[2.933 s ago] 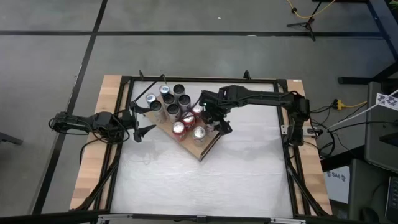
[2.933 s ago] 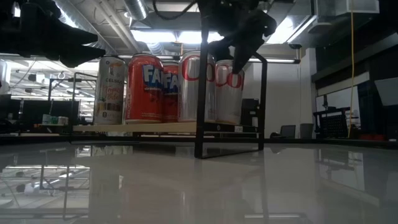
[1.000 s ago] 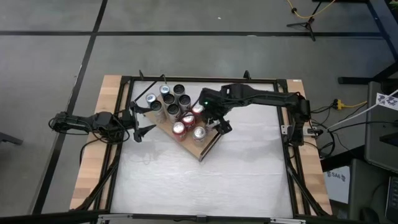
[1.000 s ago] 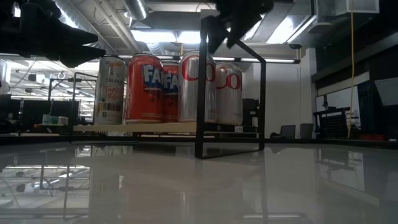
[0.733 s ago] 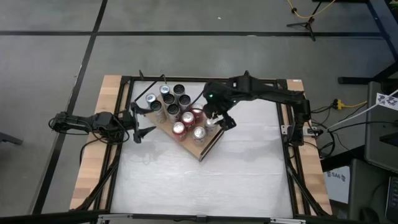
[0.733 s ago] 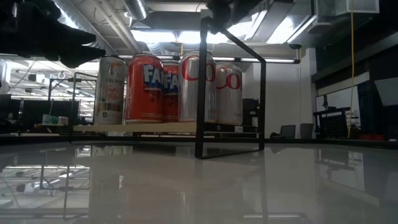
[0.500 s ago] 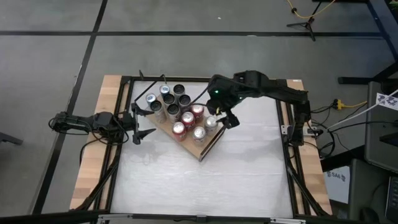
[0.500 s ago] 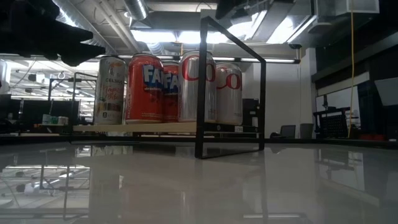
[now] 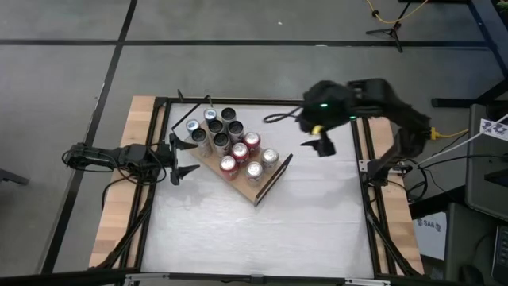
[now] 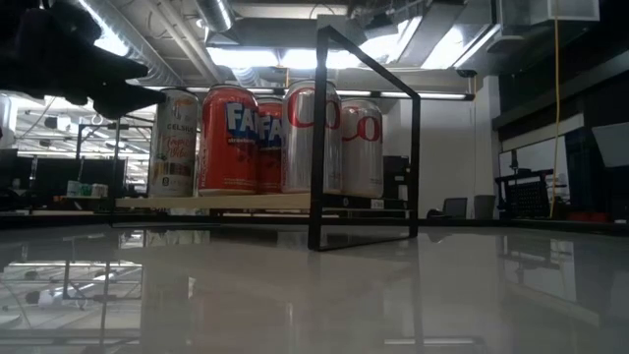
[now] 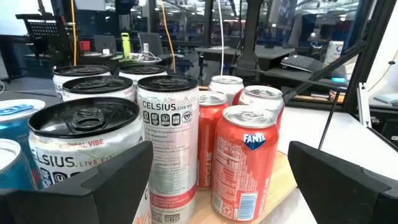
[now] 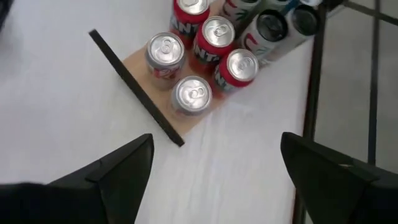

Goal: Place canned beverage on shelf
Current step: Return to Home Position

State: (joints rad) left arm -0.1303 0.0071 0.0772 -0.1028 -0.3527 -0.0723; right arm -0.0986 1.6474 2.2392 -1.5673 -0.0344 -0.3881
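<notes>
The right tool, spread wide and empty, is now drawn up and back, well clear of the shelf, where the cans are left standing, so placing is judged finished; the left tool, likewise spread and empty, is parked beside it.

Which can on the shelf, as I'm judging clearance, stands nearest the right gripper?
The red-silver can at the shelf's corner beside the black end frame, on the right arm's side; its red-silver twin and the red cans stand farther from the right gripper.
</notes>
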